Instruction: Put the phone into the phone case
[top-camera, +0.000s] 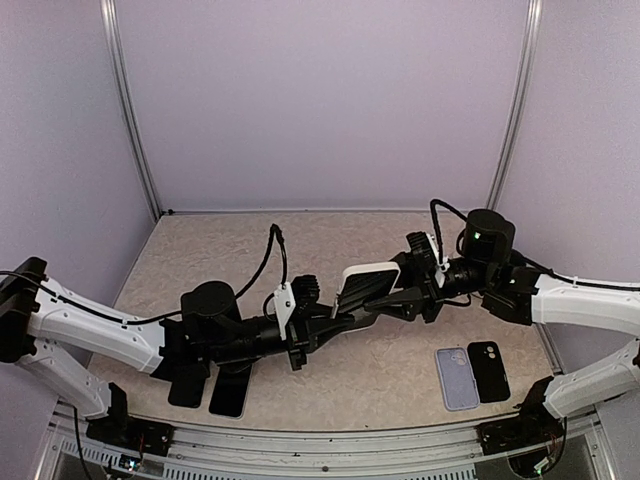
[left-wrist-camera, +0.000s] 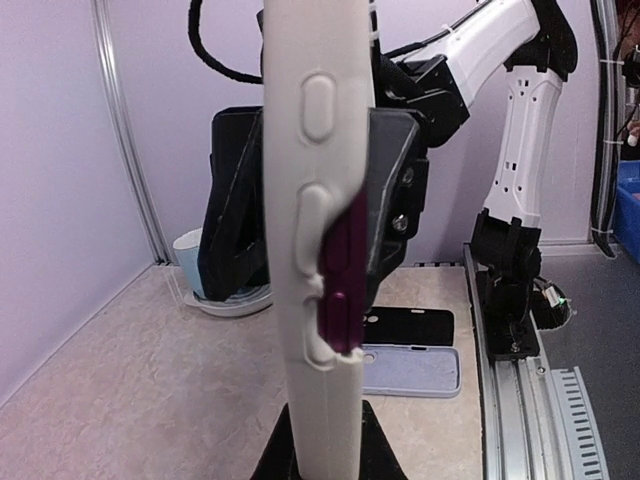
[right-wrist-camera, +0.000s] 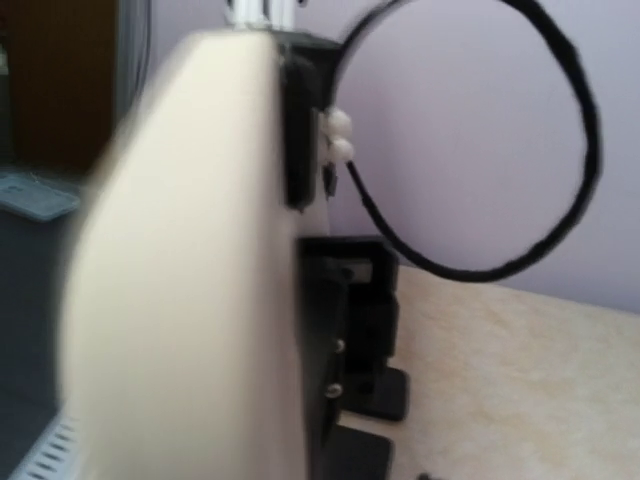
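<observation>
Where both arms meet: cream phone case (left-wrist-camera: 315, 200), aloft, clamped at its lower end by left gripper (top-camera: 352, 318); purple phone (left-wrist-camera: 340, 270) edge protruding along one side; right gripper (top-camera: 392, 300) straddling case, grip undeterminable.

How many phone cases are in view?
3: cream case held aloft at centre; lavender case and black case lying side by side, near right. Dark flat items under the left arm may be more.

Aloft, upright: cream case (left-wrist-camera: 305, 200), purple phone (left-wrist-camera: 344, 262) half-seated.
</observation>
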